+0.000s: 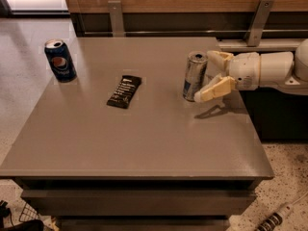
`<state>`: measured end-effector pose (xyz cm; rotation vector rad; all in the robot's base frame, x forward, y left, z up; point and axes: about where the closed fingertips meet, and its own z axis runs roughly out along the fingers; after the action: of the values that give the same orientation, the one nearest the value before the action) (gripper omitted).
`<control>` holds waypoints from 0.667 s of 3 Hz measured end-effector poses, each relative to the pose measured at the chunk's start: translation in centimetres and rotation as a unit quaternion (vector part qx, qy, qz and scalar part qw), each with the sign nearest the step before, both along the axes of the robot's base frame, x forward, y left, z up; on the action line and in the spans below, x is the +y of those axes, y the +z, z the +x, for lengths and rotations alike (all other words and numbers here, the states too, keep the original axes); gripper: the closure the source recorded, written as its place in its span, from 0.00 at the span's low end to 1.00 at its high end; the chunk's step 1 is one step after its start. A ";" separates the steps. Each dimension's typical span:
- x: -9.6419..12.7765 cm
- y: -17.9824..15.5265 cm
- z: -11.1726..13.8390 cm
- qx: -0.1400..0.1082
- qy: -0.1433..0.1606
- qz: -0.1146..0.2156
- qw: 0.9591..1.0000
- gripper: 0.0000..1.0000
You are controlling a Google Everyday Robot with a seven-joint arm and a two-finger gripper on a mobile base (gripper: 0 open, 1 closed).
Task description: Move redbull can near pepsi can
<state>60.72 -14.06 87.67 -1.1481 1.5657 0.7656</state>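
The redbull can, slim and silver with blue patches, stands upright on the right part of the grey table. The pepsi can, wider and dark blue with a round logo, stands upright at the table's far left corner. My gripper reaches in from the right, open, with one cream finger behind the redbull can and the other in front of it. The fingers sit right beside the can; whether they touch it I cannot tell.
A black snack bar wrapper lies flat on the table between the two cans. A wood-panelled wall with metal brackets runs behind the table. The table's right edge is under my arm.
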 end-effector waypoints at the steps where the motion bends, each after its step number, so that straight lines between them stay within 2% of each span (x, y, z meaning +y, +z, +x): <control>1: 1.1 -0.2 -0.4 -0.016 0.015 0.048 0.999 0.00; 2: 1.9 0.5 -1.0 -0.056 0.029 0.089 0.994 0.04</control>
<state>59.68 -12.20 88.13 -1.0891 1.3478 0.8469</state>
